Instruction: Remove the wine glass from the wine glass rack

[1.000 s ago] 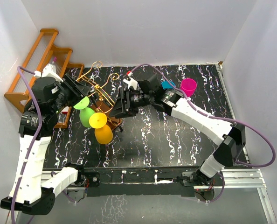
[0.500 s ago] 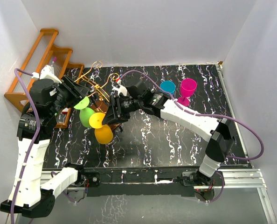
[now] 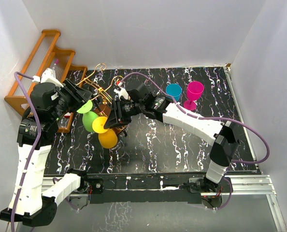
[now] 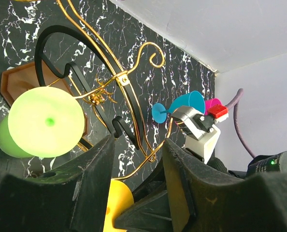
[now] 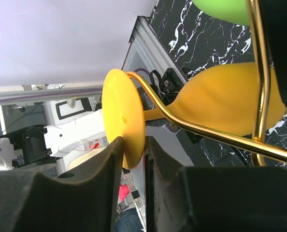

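1. The right gripper (image 3: 113,117) is reaching into the rack (image 3: 101,77) at centre left of the overhead view. It is taking the yellow glass (image 3: 106,137) by its flat foot.
2. In the right wrist view, its fingers (image 5: 85,193) are sitting on either side of the yellow disc at lower left. They are closing toward both faces and are not yet clamped on it.
3. The yellow glass is hanging by its foot from the gold wires, with its bowl pointing toward the bottom of the overhead frame. It is hanging just beside the green glass (image 3: 89,120).
4. The left gripper (image 3: 80,96) is hovering at the rack's upper-left side, near the green glass's foot. Its jaws are apart and holding nothing.
5. The grasp is not yet made, so the step in hand is probably closing on the glass's foot.
6. The next move likely calls for sliding the foot along the wire rails toward their open end. The stem should stay in line with the slot until it comes free, and only then should the glass be lifted clear of the green one.
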Controlling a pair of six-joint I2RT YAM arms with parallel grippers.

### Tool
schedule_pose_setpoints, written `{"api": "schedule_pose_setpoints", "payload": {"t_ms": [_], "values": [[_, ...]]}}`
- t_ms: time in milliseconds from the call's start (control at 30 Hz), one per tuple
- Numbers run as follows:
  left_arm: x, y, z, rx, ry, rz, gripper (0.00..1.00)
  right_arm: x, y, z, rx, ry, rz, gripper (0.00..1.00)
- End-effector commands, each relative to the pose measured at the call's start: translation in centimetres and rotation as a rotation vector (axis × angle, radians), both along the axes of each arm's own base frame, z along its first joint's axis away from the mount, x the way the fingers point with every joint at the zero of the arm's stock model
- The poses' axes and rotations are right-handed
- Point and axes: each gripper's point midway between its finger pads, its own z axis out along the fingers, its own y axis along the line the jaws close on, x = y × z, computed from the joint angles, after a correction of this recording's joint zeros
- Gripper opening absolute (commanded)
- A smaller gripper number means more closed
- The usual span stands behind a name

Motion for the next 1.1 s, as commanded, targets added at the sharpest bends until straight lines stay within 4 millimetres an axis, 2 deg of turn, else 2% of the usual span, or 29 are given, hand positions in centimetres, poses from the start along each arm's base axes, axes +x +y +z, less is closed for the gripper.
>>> {"api": "schedule_pose_setpoints", "payload": {"t_ms": [0, 167, 367, 533, 900, 1067], "values": [[-0.6, 0.3, 0.4, 0.003, -0.02, 0.007, 0.42, 0.7, 0.8, 4.0, 0.105, -0.088, -0.025, 0.21], [-0.5, 0.2, 0.3, -0.004, -0.019, 0.007, 0.42, 0.7, 0.4, 4.5, 0.119, -0.1, -0.043, 0.08], [-0.5, 0.2, 0.5, -0.01, -0.023, 0.011, 0.42, 1.0, -0.2, 6.8, 0.178, -0.113, -0.108, 0.08], [-0.5, 0.1, 0.5, -0.021, -0.024, 0.007, 0.42, 1.6, 0.1, 8.7, 0.242, -0.094, -0.147, 0.08], [-0.8, 0.1, 0.6, -0.023, -0.027, 0.006, 0.42, 3.3, 0.7, 8.8, 0.25, -0.082, -0.222, 0.08], [-0.9, 0.1, 0.7, -0.021, -0.027, 0.007, 0.42, 3.4, 1.6, 8.5, 0.261, -0.062, -0.192, 0.08]]}}
